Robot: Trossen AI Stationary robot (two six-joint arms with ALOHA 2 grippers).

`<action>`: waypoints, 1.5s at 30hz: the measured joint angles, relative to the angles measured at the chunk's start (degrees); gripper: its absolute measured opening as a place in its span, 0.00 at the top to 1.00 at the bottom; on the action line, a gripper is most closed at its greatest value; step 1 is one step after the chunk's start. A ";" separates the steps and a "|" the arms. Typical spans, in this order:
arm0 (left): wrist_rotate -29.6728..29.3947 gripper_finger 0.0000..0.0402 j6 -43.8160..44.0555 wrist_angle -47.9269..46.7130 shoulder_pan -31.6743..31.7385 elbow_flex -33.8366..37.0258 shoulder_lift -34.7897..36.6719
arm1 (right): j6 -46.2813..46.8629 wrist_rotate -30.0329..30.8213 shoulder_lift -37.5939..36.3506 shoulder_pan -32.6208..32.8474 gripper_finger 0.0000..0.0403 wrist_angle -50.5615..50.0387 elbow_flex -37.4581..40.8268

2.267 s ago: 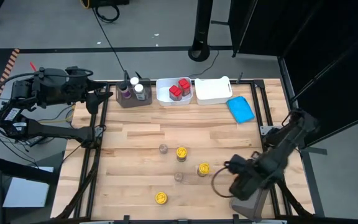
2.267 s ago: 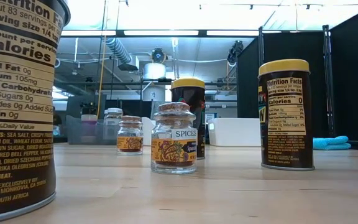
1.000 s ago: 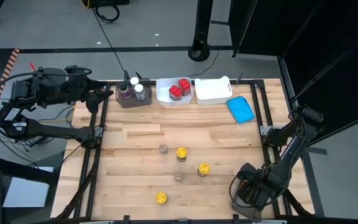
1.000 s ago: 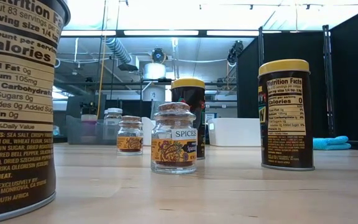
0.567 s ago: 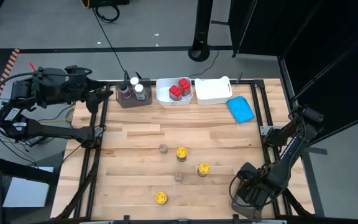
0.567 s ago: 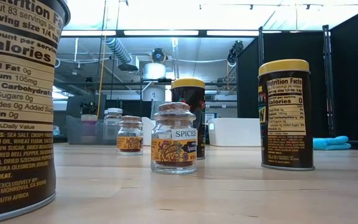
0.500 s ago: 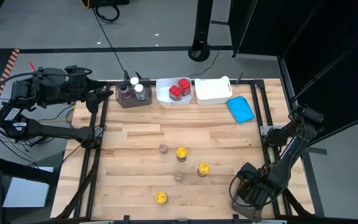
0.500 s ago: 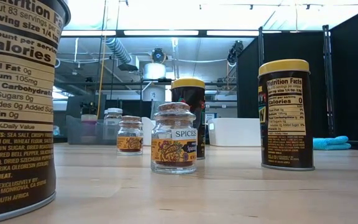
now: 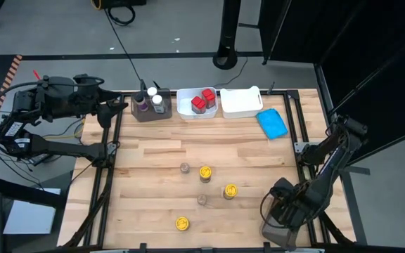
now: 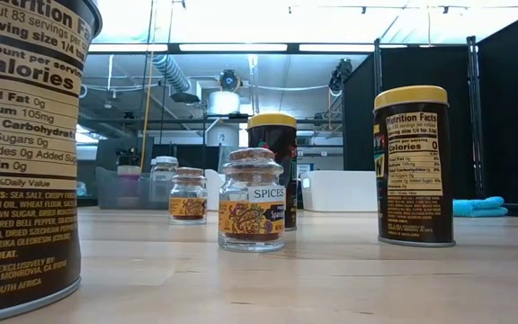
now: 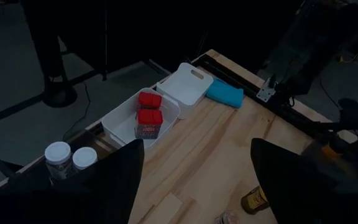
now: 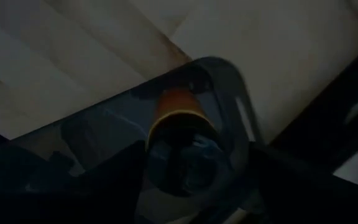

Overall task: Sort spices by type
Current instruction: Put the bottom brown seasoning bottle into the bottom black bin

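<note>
Jaws of the right gripper [image 9: 281,213] parted, one dark finger either side of a black-capped jar [image 12: 180,134] with an orange-brown body, apparently with no contact on it. Jar standing upright inside a grey translucent bin [image 9: 271,237] at the near right corner of the wooden table [image 9: 153,151], directly under the gripper. Judged step: letting go of a sorted jar and getting clear of the bin.

To do it well:
- Open fully before lifting, so neither finger drags the jar up or tips it against the bin wall.
- Rise straight, with no sideways sweep. Fingers sit close to the bin's rim in the right wrist view, and a nudge could shift the light bin at the table's edge.
- Check from above that the jar stays settled on the bin floor.

Further out: three yellow-lidded jars [image 9: 204,172] standing mid-table, likely next for this same bin, with two clear glass jars [image 9: 184,168] among them. Approach the nearest yellow lid from above, keeping clear of the glass jar just beside it. At the far edge, red-capped jars [image 9: 202,100] in a white rectangular tub [image 9: 185,107].

Left gripper [image 9: 111,112] waiting at the far left edge, fingers spread wide with nothing between them.
</note>
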State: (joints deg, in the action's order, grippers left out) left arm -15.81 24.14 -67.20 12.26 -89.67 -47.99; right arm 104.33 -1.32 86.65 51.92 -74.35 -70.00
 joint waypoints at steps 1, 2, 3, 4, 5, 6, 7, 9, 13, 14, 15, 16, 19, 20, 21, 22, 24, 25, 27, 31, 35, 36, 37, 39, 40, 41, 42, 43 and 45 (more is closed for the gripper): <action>0.00 0.25 -0.02 0.00 0.00 0.00 0.00 | -0.10 0.46 -0.73 -0.50 0.27 -0.70 -0.64; 0.00 0.25 -0.02 0.00 0.01 0.00 0.00 | -0.62 1.37 -1.59 -1.22 0.26 -1.00 -1.53; 0.00 0.25 -0.03 0.00 0.01 0.00 0.00 | -1.22 2.56 -2.46 -2.06 0.26 -1.30 -2.58; 0.00 0.25 -0.04 0.00 0.00 0.00 0.00 | -2.27 4.08 -3.33 -3.09 0.26 -1.48 -3.73; 0.00 0.25 -0.04 0.00 0.01 0.00 0.00 | -3.51 5.81 -4.17 -4.32 0.26 -1.60 -4.90; 0.00 0.25 -0.05 0.00 -0.01 0.00 0.00 | -5.22 7.82 -4.91 -5.70 0.25 -1.62 -6.15; 0.00 0.25 -0.07 0.00 -0.01 0.00 0.00 | -7.36 9.88 -5.47 -7.38 0.26 -1.63 -7.50; 0.00 0.25 -0.15 0.00 0.01 0.00 0.00 | -13.93 13.36 -5.96 -11.23 0.26 -1.59 -10.46; 0.00 0.25 -1.00 0.00 0.00 0.00 0.00 | -32.60 14.39 -3.49 -20.60 0.28 -0.49 -16.30; 0.00 0.25 -1.05 0.00 -0.01 0.00 0.02 | -37.65 13.58 -2.20 -22.81 0.28 0.55 -17.69; 0.00 0.25 -1.05 0.00 0.01 0.00 0.00 | -42.69 12.65 -0.83 -24.78 0.29 1.86 -19.08; 0.00 0.25 -1.05 -0.02 0.01 0.00 0.02 | -47.67 11.61 0.64 -26.68 0.29 3.10 -20.46; 0.00 0.25 -1.32 -0.02 0.01 0.00 0.02 | -61.52 8.91 5.64 -30.40 0.30 5.86 -24.97; 0.00 0.25 -1.36 -0.02 0.00 0.00 0.01 | -65.60 7.92 7.38 -31.25 0.30 6.35 -26.51; 0.00 0.25 -1.36 -0.02 -0.01 0.00 0.01 | -69.33 7.21 9.09 -31.90 0.30 6.43 -27.88; 0.00 0.25 -1.38 -0.04 -0.01 0.00 0.02 | -72.71 6.79 10.84 -32.41 0.30 6.28 -29.31; 0.47 0.25 -1.42 -0.11 0.00 0.00 0.00 | -79.18 6.32 14.03 -32.96 0.30 6.37 -31.81; 1.16 0.25 -1.42 -0.12 0.00 0.00 0.02 | -81.98 6.29 15.60 -33.09 0.30 6.34 -32.99; 2.46 0.25 -1.54 -0.21 0.01 0.00 0.02 | -86.60 6.04 18.49 -33.08 0.29 6.68 -35.33; 4.35 0.25 -2.94 -0.96 0.01 0.00 0.00 | -90.43 5.33 23.73 -32.93 0.27 8.90 -39.33; 4.90 0.25 -4.40 -1.86 -0.01 0.00 0.02 | -91.63 4.20 27.81 -32.55 0.25 12.22 -41.81; 4.92 0.25 -4.57 -1.90 -0.01 0.00 0.02 | -92.13 4.05 28.64 -32.51 0.24 12.92 -42.12; 4.93 0.25 -4.57 -1.88 0.00 0.00 0.02 | -92.56 3.73 29.50 -32.50 0.24 13.38 -42.36; 4.94 0.25 -4.55 -1.88 0.01 0.00 0.00 | -92.94 2.85 30.90 -32.50 0.23 15.02 -42.44; 4.96 0.25 -4.55 -1.88 0.00 0.00 0.01 | -93.06 2.64 31.67 -32.50 0.23 15.70 -42.44; 4.96 0.25 -4.53 -1.90 0.00 0.00 0.02 | -93.62 2.24 32.38 -32.50 0.23 16.32 -42.44; 4.96 0.25 -4.51 -1.95 0.00 0.00 0.02 | -94.53 1.76 33.04 -32.44 0.23 16.91 -42.44; 4.96 0.25 -4.49 -2.02 0.00 0.00 0.02 | -95.56 1.35 33.84 -32.38 0.23 17.72 -42.46; 4.96 0.25 -4.37 -2.02 0.00 0.00 0.00 | -97.64 0.37 35.35 -32.25 0.23 19.03 -42.47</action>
State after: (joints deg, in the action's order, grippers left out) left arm -10.85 19.78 -69.22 12.26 -89.67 -47.99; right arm 6.69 -0.95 122.00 19.67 -55.31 -112.46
